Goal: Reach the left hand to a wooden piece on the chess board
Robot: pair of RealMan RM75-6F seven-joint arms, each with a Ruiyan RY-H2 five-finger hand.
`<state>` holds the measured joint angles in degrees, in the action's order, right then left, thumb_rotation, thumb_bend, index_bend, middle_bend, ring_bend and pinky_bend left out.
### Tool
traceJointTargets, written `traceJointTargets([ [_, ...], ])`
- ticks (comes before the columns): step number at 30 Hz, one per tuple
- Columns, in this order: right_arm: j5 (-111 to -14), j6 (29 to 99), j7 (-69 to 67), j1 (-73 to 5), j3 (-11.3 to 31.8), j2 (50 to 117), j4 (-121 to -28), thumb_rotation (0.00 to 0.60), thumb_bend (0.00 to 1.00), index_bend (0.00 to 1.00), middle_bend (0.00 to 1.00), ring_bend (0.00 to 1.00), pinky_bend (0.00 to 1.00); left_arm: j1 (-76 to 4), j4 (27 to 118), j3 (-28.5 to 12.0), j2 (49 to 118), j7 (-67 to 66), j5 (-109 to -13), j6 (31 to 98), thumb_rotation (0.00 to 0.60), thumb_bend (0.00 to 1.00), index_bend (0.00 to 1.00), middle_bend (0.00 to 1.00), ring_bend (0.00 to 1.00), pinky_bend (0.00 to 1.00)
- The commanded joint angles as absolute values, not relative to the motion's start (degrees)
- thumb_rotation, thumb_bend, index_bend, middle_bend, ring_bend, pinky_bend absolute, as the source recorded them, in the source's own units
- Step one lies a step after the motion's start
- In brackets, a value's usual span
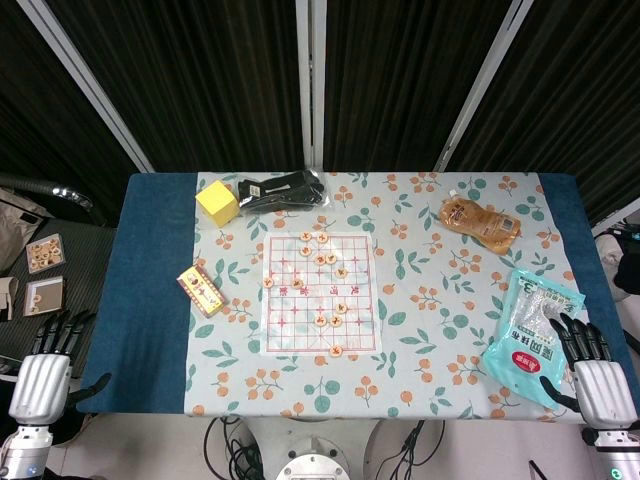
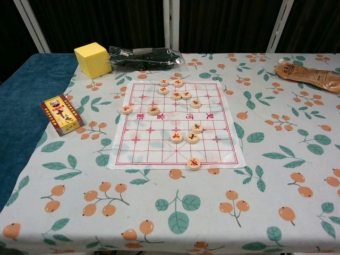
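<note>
Left hand [image 1: 45, 365] hangs open off my table's [image 1: 155, 300] seven o'clock corner, holding nothing; wooden pieces [image 1: 325, 320] on chess board [image 1: 275, 335] lie well apart, between two and three o'clock.

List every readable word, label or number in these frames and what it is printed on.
"楚河" and, upside down, "汉界": red, across the middle of the chess board.
Teal pouch: large white characters, too blurred to read.
Small card box: print too small.
Wooden pieces: red marks, illegible.
Brown pouch: label unreadable.
</note>
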<state>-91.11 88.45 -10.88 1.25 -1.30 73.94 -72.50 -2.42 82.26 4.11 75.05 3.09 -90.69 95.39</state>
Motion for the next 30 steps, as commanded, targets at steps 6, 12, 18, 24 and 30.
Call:
traceJointTargets([
  [6,-92.1,90.52,-9.38,1.67,-1.12,73.01,-75.03,0.6,0.15,0.0,0.0,0.0,0.0,-2.09,81.37,3.42,74.73,5.72,-90.82,94.39,0.6,0.15,0.1,0.09,0.0,0.01],
  [12,-92.43,91.47,-8.0,1.76,-0.79,71.41,-77.69,0.6,0.15,0.0,0.0,0.0,0.0,-4.26,83.18,3.15,73.66,5.68,-93.06,91.73,0.6,0.15,0.1,0.09,0.0,0.03],
  [18,-92.98,91.39,-6.64,1.04,-0.33,70.82,-79.26,0.6,0.15,0.0,0.0,0.0,0.0,-13.37,87.45,-1.18,74.26,3.73,-94.19,81.95,0.6,0.15,0.1,0.09,0.0,0.1],
  [24,-93.44,92.41,-6.32,1.08,-0.03,70.13,-80.44,0.6,0.15,0.0,0.0,0.0,0.0,-25.99,89.06,-8.05,78.43,3.35,-89.08,66.03,0.6,0.19,0.12,0.09,0.0,0.12],
  [30,-93.43,92.64,-6.68,1.0,0.19,69.68,-81.04,0.6,0.15,0.0,0.0,0.0,0.0,-35.17,83.56,-13.12,87.25,0.31,-80.92,55.32,0.6,0.24,0.13,0.09,0.0,0.14],
])
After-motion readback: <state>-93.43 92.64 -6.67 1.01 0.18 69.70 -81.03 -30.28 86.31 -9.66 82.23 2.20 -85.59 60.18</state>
